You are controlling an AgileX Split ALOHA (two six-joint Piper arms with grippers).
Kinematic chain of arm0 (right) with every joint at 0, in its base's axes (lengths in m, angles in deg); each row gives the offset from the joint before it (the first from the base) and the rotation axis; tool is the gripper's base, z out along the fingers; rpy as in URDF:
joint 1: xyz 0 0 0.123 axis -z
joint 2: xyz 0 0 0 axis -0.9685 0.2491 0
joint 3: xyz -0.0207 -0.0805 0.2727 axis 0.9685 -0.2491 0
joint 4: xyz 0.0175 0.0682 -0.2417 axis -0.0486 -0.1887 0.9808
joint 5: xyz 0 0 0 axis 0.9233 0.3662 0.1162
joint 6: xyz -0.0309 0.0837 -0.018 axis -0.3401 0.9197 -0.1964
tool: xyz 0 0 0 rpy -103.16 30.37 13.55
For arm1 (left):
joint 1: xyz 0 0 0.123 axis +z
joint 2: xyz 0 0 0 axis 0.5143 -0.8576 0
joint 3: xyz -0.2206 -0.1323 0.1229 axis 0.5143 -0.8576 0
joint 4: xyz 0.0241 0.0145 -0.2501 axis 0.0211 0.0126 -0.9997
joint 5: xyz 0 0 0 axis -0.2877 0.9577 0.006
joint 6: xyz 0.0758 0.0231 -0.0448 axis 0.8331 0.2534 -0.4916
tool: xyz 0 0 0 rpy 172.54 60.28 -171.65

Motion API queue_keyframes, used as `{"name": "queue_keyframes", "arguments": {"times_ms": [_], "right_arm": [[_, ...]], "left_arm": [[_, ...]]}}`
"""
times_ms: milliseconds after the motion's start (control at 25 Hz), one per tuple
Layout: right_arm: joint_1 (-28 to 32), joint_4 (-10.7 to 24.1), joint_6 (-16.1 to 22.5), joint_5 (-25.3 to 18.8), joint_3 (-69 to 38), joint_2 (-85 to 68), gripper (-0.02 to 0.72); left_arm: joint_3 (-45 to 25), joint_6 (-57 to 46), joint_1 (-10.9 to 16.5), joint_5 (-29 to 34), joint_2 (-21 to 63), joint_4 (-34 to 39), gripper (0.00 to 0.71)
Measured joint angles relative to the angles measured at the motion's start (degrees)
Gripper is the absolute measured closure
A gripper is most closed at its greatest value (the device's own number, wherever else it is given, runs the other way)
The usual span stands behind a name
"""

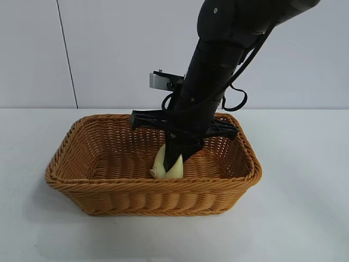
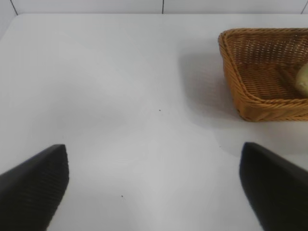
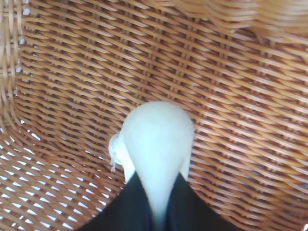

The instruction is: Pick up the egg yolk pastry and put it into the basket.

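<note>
Exterior view has my right gripper (image 1: 170, 166) reaching steeply down into the basket (image 1: 76, 143), its fingertips low over the woven floor near the front wall. Between them sits the egg yolk pastry (image 1: 163, 164), pale and squashed into a tall wedge by my hold. My right wrist view shows the same thing up close: the pastry (image 3: 156, 144) bulges out ahead of my two dark fingers (image 3: 126, 207), which stand narrow and pinch its near end, with wicker all around and beneath it. So the pastry is inside the basket but not set free — I judge this to be the release step.

To do it well, I would spread the fingers slowly rather than snap them apart, since the lump looks soft and may cling to one pad. I cannot tell whether its lower end is touching the floor of the basket; if it is not, a short drop should do it no harm. Once the pastry sits by itself, I would lift straight along the line I point, keeping clear of the braided rim and the front wall so I do not drag the basket across the table (image 1: 305, 218).

My left gripper (image 2: 154, 187) is parked off to the side over bare table, fingers spread wide and holding nothing, with the basket's corner (image 2: 240, 91) well ahead of it.
</note>
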Motion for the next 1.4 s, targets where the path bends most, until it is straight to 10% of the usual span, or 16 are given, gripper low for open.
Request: {"name": "queue_keyframes", "arguments": {"times_ms": [200, 320, 520, 840, 1400], "right_arm": [[0.00, -0.10, -0.91, -0.11, 0.00, -0.28, 0.170], [0.00, 0.06, -1.96, -0.11, 0.00, -2.40, 0.079], [0.00, 4.93, -1.58, -4.44, 5.60, -6.40, 0.058], [0.75, 22.01, 4.68, -19.11, 20.62, -7.15, 0.058], [22.31, 23.51, 4.18, -22.73, 21.42, -7.28, 0.058]], "left_arm": [[0.00, 0.00, 0.00, 0.00, 0.00, 0.00, 0.018], [0.00, 0.00, 0.00, 0.00, 0.00, 0.00, 0.018], [0.00, 0.00, 0.00, 0.00, 0.00, 0.00, 0.018], [0.00, 0.00, 0.00, -0.05, 0.00, 0.00, 0.018], [0.00, 0.00, 0.00, -0.05, 0.00, 0.00, 0.018]]}}
